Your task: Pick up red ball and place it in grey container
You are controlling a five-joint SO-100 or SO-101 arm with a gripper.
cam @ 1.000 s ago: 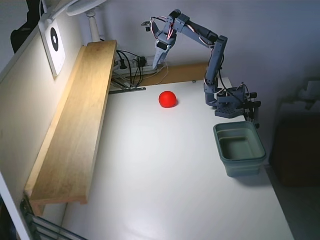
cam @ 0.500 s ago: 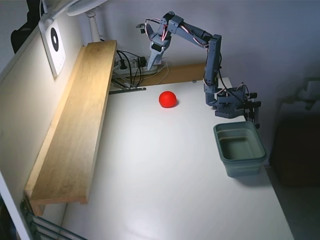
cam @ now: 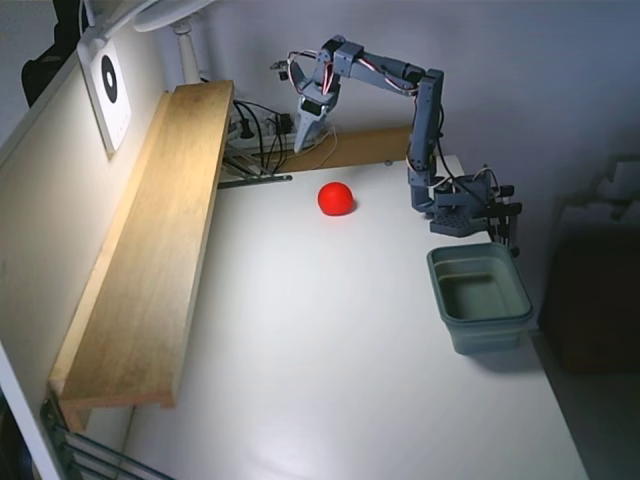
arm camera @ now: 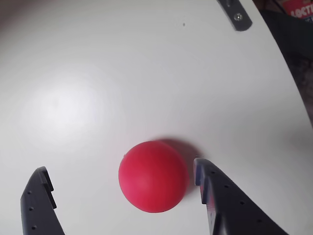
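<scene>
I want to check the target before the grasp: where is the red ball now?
In the fixed view the red ball lies on the white table, below the open gripper and up-left of the grey container. The wrist view shows it between the fingers.

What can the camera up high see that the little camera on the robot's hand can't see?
Only the fixed view shows the grey container, empty, the whole arm, the wooden shelf and the cables behind the table.

Only the wrist view shows the fingertips up close: the jaws are spread, with the ball between them but nearer the right one, apparently not touching, plus a small metal bracket at the table edge.

Both show the red ball on the white table and the open gripper.
</scene>
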